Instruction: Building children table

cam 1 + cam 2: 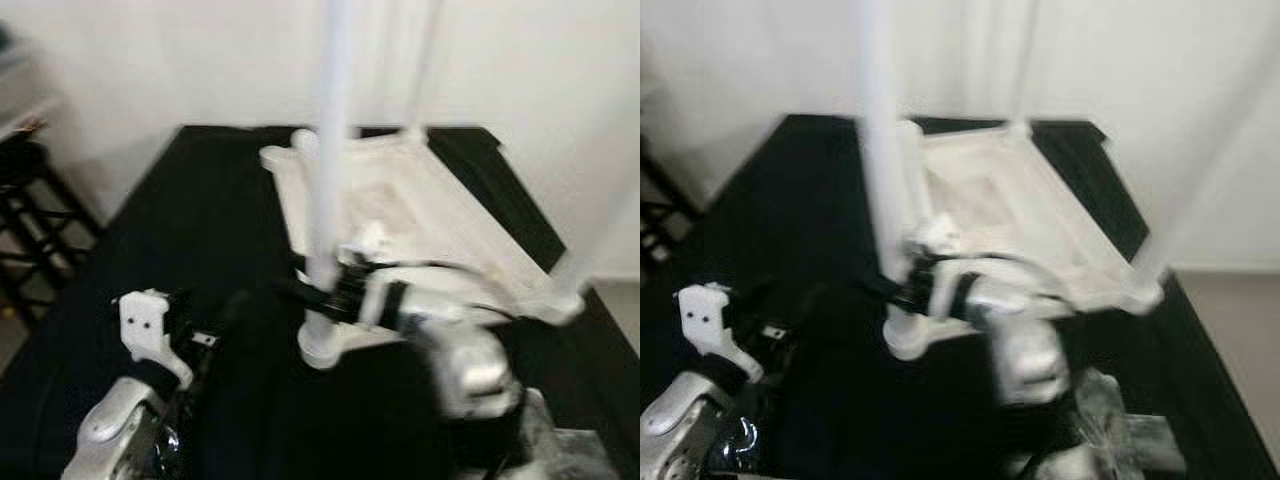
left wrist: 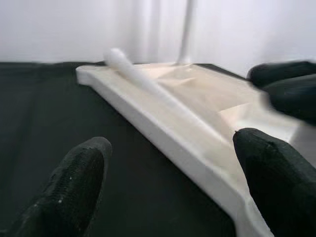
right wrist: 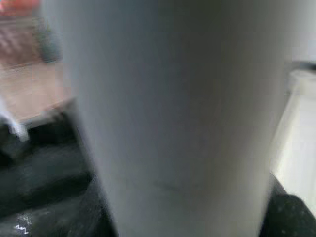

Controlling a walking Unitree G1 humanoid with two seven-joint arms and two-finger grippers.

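Note:
A white children's table top [image 1: 430,215] lies upside down on a black mat [image 1: 190,230]. Its white legs stand up from the corners. My right gripper [image 1: 320,295] is shut around the near-left leg [image 1: 328,150], just above its socket; that leg [image 3: 177,118] looms close in the right wrist view. My left gripper [image 2: 173,187] is open, low over the mat to the left of the table's rim [image 2: 163,133], with its fingers [image 2: 74,187] holding nothing. A white tube [image 2: 133,71] lies along that rim in the left wrist view. The eye views are blurred.
A dark stool [image 1: 30,215] stands at the mat's left edge. White walls close off the back and right. Two more legs rise at the far corner [image 1: 425,60] and the right corner [image 1: 600,240]. Crumpled clear wrap [image 1: 1120,425] lies near my right arm.

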